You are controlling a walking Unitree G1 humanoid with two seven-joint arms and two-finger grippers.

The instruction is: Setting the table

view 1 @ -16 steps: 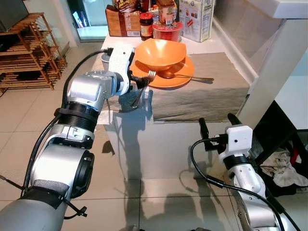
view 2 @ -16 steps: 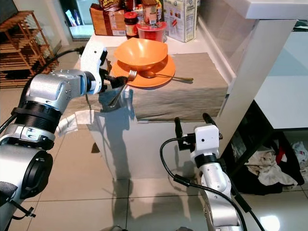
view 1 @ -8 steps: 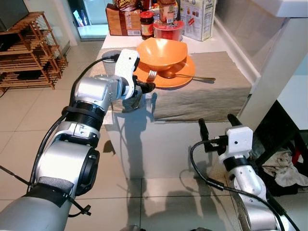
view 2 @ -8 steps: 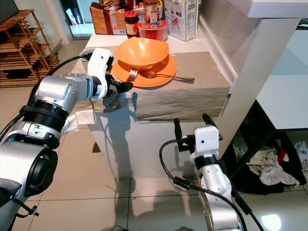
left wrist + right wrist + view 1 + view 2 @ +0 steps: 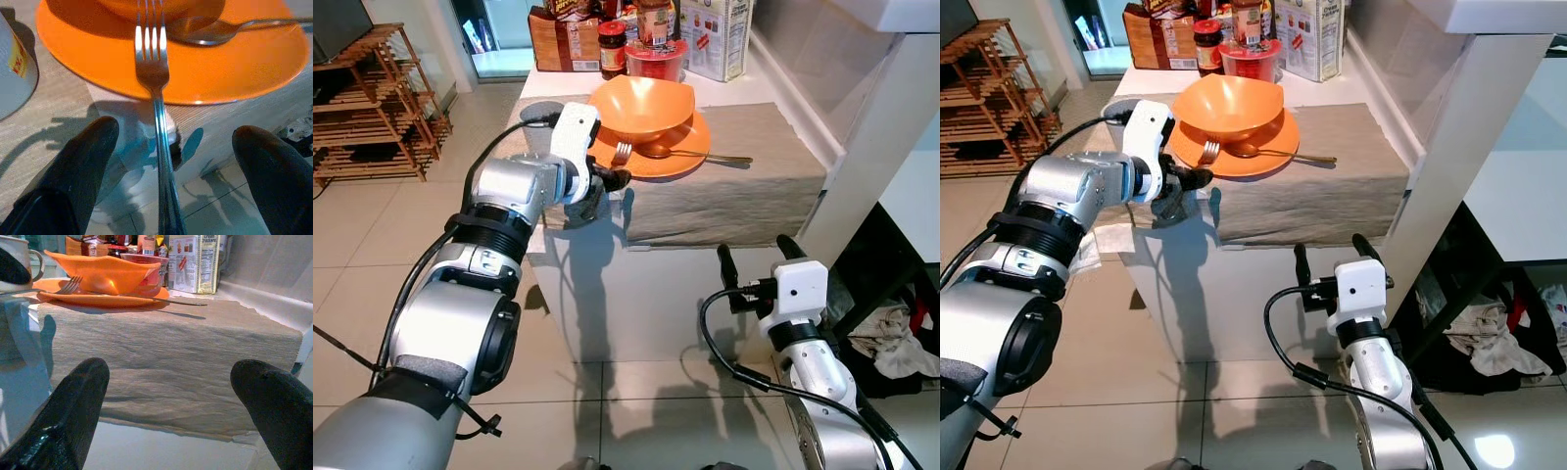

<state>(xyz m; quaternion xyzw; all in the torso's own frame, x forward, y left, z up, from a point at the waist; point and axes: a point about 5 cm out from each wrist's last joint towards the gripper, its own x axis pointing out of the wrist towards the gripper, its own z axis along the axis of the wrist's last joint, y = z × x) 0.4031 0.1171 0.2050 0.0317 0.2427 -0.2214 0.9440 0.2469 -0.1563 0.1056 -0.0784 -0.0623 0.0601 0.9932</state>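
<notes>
An orange bowl [image 5: 641, 106] stands on an orange plate [image 5: 690, 159] on the linen runner [image 5: 734, 196] of a small white table. A spoon [image 5: 710, 157] lies across the plate. The fork [image 5: 155, 73] rests its tines on the plate's near rim, and its handle runs out over the table's front-left edge. My left gripper [image 5: 604, 186] is at that edge, open, one finger [image 5: 83, 161] on each side of the handle and clear of it. A grey mug [image 5: 540, 117] stands left of the plate. My right gripper [image 5: 754, 257] hangs open, low before the table.
Jars [image 5: 611, 49] and cereal boxes [image 5: 715, 37] crowd the table's back. A white pillar [image 5: 871, 137] and counter rise at the right, with crumpled cloths [image 5: 901, 348] on the floor behind them. A wooden rack [image 5: 367, 108] stands at far left. Tiled floor [image 5: 607, 392] lies in front.
My left gripper has shifted a little right and closer along the table's edge. The fork's tines stay on the plate rim. The right arm has barely moved.
</notes>
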